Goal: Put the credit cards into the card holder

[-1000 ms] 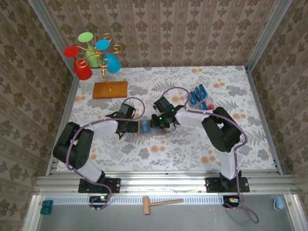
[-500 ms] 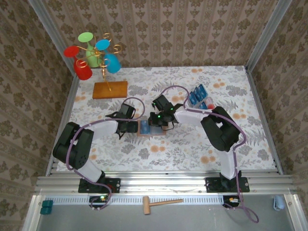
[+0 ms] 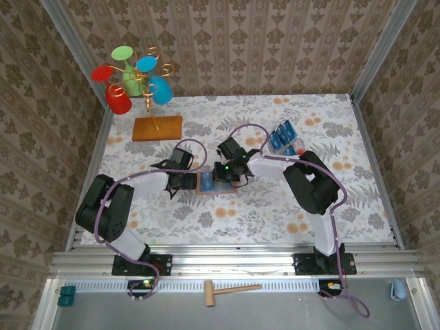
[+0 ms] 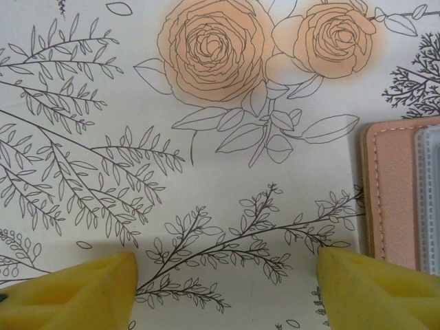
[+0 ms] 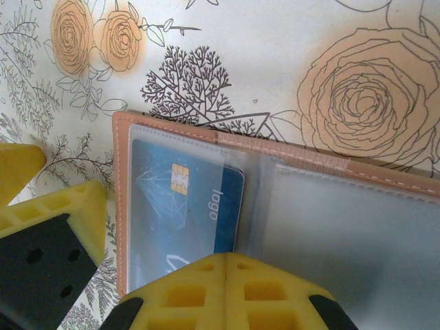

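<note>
1. I found the tan-brown, leather-like card holder (image 5: pixel 311 157) lying open and flat on the floral-patterned counter (image 3: pixel 275 199), near its middle and between the two arms' tips.
2. On the right wrist camera, one thin blue rectangular credit card (image 5: pixel 180 206) with a gold chip sat inside the card holder's left clear pocket. The right pocket showed greyish-blue lining through its plastic.
3. The right gripper (image 5: pixel 227 265) had its yellow fingers pressed together with nothing visible between them. Its tips hung over the lower edge of that card, and I could not tell whether they touched the pocket.
4. The left gripper (image 4: pixel 223 294) stood wide, its two yellow fingertips (image 4: pixel 75 295) well apart with only bare counter between them, holding nothing. The card holder's stitched tan edge lay just beside the right-hand fingertip.
5. From the overhead camera, more blue credit cards (image 3: pixel 280 139) stood in a clear plastic tray (image 3: pixel 295 150) with a red spot, toward the far right of the counter and well apart from the card holder.
6. An orange-brown wooden slab (image 3: pixel 158 128) lay at the far left, with a gold stem rising from it that carried coloured cups (image 3: pixel 130 79).
7. A small wooden mallet (image 3: pixel 230 291) lay on the ledge in front of the arm bases.
</note>
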Robot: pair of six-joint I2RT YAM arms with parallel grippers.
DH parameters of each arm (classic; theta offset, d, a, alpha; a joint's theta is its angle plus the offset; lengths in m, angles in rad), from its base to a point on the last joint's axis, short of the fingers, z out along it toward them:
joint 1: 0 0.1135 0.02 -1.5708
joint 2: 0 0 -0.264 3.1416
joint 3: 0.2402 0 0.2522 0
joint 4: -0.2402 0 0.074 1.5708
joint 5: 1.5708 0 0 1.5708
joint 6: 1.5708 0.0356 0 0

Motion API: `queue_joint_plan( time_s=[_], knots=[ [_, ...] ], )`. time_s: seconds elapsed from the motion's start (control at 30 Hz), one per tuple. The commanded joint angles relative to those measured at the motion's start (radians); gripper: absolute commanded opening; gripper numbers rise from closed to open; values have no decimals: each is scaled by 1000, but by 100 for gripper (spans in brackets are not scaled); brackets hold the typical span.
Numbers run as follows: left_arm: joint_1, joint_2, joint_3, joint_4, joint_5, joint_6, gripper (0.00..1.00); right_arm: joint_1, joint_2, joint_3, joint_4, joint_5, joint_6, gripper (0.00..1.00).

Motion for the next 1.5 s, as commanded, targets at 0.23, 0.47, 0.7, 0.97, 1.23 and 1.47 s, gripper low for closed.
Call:
queue_joint_plan(
  time_s=[0.23, 0.47, 0.7, 0.97, 1.23, 1.47],
  knots=[
    [3, 0, -19, 0, 33, -9, 70, 7, 48, 42, -14, -24, 9, 4],
    [1, -4, -20, -1, 30, -10, 70, 10, 39, 44, -20, -30, 2, 4],
    [2, -25, -2, -29, 21, -5, 70, -15, -63, 25, -50, -21, -27, 4],
    [0, -106, 39, -77, 27, 1, 71, -97, -133, -34, -80, -4, -70, 18],
    [-64, -74, 92, -99, 1, -4, 72, -123, -110, -6, -149, 10, -160, 26],
    [-102, -49, 105, -108, -28, -14, 72, -119, -83, 6, -160, -15, -182, 27]
  ],
)
